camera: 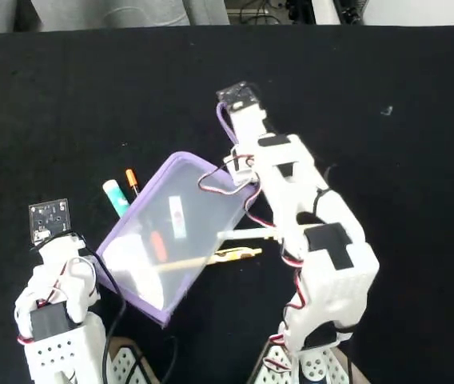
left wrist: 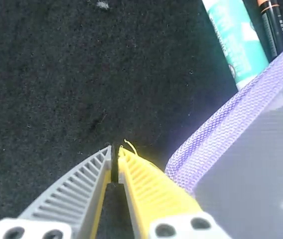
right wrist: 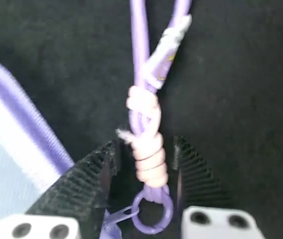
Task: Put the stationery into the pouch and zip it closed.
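Straddling the pull cord [right wrist: 144,107] at the pouch's [camera: 135,206] one o'clock corner, our right gripper [right wrist: 145,144] spreads its fingers without pinching, poised for zipping, while our left gripper [left wrist: 115,159] sits clamped empty at eight o'clock and glue stick [camera: 116,197] and pen [camera: 132,181] lie outside at ten.

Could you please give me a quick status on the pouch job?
Left claw shut, empty, beside pouch. Right claw open astride zipper cord. Teal tube and orange-capped pen outside pouch.
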